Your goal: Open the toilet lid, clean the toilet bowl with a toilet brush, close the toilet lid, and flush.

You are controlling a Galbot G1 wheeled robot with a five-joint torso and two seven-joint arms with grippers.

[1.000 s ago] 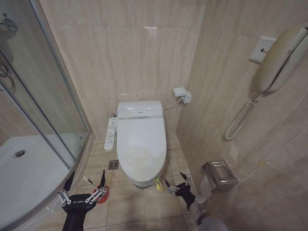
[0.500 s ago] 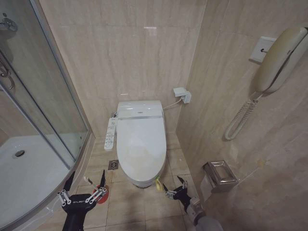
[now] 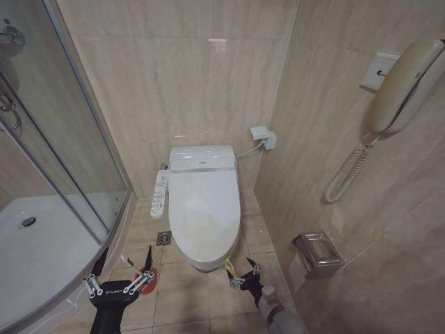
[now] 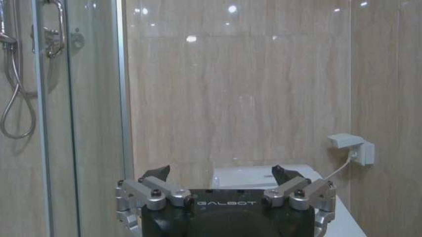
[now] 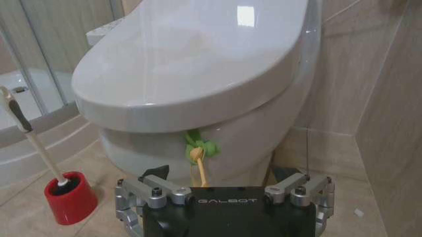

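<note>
right wrist view, right tool (image 5: 224,178) open at strap loop (image 5: 199,146), toilet lid (image 5: 197,54) down, left tool (image 3: 119,273) open

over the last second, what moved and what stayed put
The right gripper has moved toward the robot's left and forward, nearing the yellow-green strap loop at the front rim of the toilet lid. It is open and holds nothing. The lid stayed shut, the left gripper stayed open near the toilet brush in its red holder, and neither was touched.
</note>
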